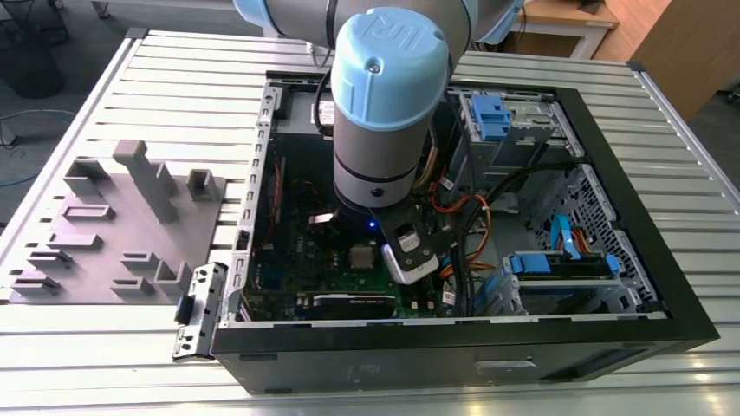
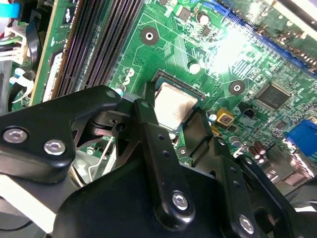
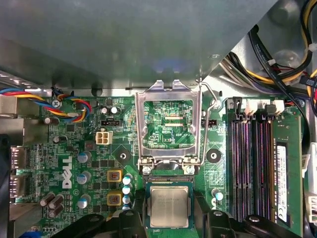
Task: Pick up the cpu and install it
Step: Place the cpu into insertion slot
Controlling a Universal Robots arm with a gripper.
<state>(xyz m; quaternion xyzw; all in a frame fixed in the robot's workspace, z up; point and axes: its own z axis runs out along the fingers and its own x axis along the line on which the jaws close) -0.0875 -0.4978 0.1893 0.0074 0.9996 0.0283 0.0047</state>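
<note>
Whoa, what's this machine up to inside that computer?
A robot arm points down into an open computer case. Its gripper is right at the cpu, a small silvery square chip lying at the socket on the green motherboard. The socket's metal frame is flipped open beside it, so the chip isn't clamped in.

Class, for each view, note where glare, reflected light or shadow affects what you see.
In the second wrist view, white glare washes out a patch of motherboard near the cpu; in the first wrist view, the cpu's metal top is evenly lit; in the exterior view, the case interior lies dark under the arm.
</note>
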